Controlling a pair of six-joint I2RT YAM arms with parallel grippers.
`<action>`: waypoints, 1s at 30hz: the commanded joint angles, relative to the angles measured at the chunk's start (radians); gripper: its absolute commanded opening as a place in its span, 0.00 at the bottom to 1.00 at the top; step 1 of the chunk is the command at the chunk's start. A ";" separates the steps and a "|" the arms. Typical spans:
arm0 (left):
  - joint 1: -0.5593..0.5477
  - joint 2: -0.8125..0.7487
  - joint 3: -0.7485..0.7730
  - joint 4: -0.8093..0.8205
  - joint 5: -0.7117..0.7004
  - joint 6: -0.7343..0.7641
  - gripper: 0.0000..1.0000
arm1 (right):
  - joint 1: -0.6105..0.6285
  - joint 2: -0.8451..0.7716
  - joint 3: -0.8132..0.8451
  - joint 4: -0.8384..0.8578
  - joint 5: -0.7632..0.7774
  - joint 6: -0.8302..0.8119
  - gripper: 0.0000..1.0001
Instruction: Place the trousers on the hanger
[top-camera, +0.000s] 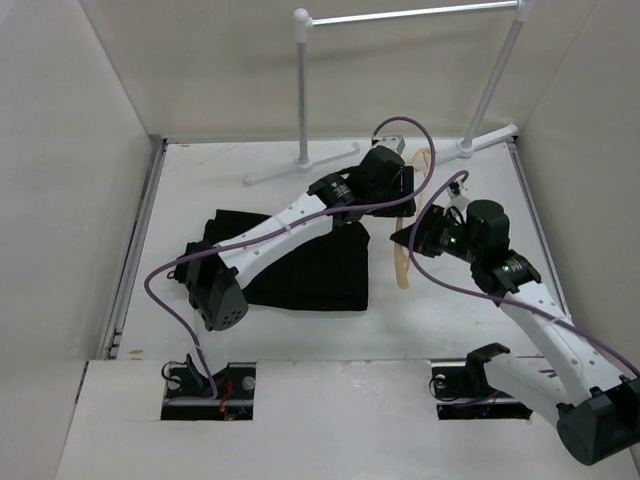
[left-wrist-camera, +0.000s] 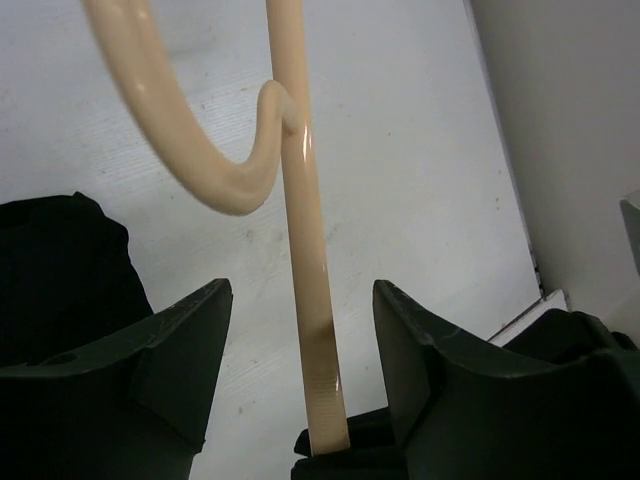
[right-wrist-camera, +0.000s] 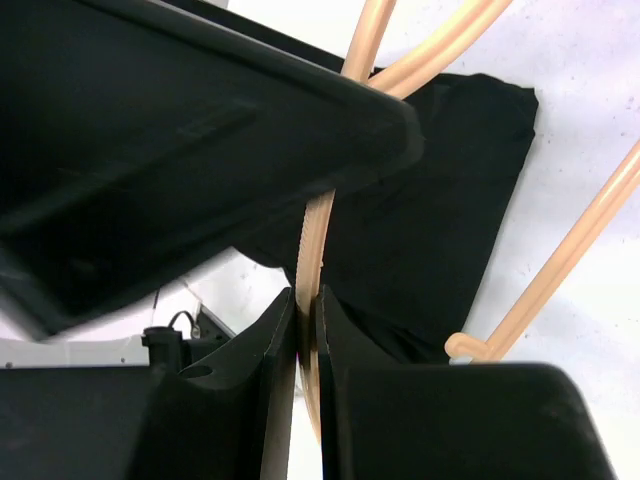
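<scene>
The black trousers (top-camera: 310, 268) lie bunched on the table's left-middle, partly under my left arm. The tan hanger (top-camera: 403, 270) is just right of them, mostly hidden by both grippers. My right gripper (right-wrist-camera: 306, 320) is shut on the hanger's thin ribbed bar (right-wrist-camera: 312, 250), with the trousers (right-wrist-camera: 440, 220) beyond it. In the top view, the right gripper (top-camera: 410, 238) sits below the left gripper (top-camera: 405, 185). My left gripper (left-wrist-camera: 302, 330) stands open around a straight hanger bar (left-wrist-camera: 310, 300), with a gap on each side. The curved hanger arm (left-wrist-camera: 190, 150) crosses above, and trousers (left-wrist-camera: 60, 260) show at left.
A white rail stand (top-camera: 400, 15) rises at the back, its feet (top-camera: 300, 165) on the table near the hanger's far end. White walls close in left, right and back. Purple cables (top-camera: 160, 290) loop off both arms.
</scene>
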 joint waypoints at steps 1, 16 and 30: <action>-0.013 -0.007 0.041 0.006 -0.072 0.014 0.53 | 0.021 -0.038 -0.015 0.049 0.017 -0.017 0.15; -0.092 -0.056 -0.184 0.217 -0.166 -0.088 0.05 | 0.072 -0.180 -0.087 -0.141 0.112 -0.009 0.17; -0.142 -0.027 -0.293 0.325 -0.134 -0.216 0.22 | 0.098 -0.265 -0.115 -0.193 0.102 -0.006 0.15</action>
